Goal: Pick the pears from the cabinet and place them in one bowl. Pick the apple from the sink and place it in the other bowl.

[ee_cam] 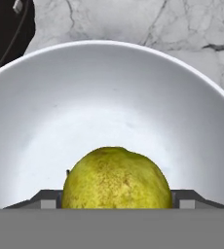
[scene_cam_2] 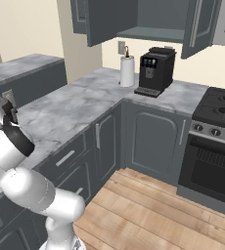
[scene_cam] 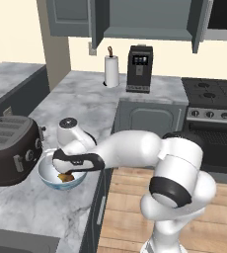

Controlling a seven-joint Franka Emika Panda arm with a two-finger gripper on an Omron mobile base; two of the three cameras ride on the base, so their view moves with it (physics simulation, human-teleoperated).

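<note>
Your claw [scene_cam: 66, 174] pinches the yellow-green pear [ee_cam: 117, 179] just above the inside of the white and pale blue bowl [scene_cam: 49, 173], on the bench [scene_cam: 81, 106] beside the toaster [scene_cam: 12, 148].

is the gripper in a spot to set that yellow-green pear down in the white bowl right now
Probably yes. The gripper is inside the white bowl, with the yellow-green pear between its fingers, and the bowl's floor ahead looks bare. The toaster stands beside the bowl, outside its rim.
</note>
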